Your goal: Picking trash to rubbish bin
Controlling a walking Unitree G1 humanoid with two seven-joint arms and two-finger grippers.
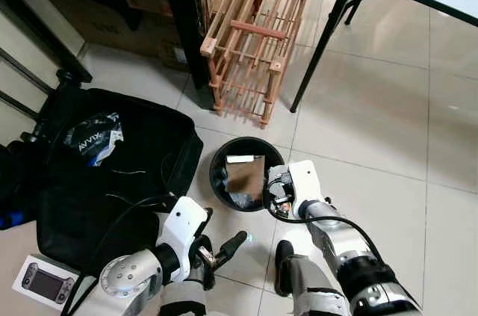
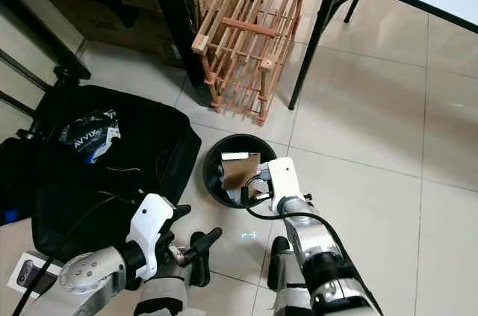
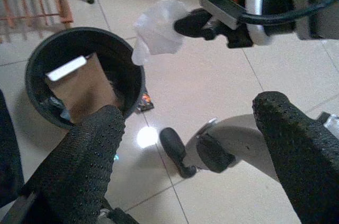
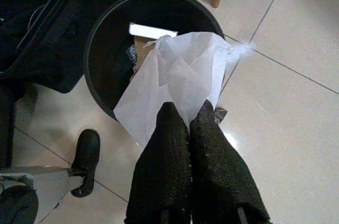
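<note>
Bin mouth partly blocked by cardboard; black bag crowds left, rack behind; right floor prob. free.

Tissue covers part of bin interior; small wrapper beside bin unreadable.
</note>
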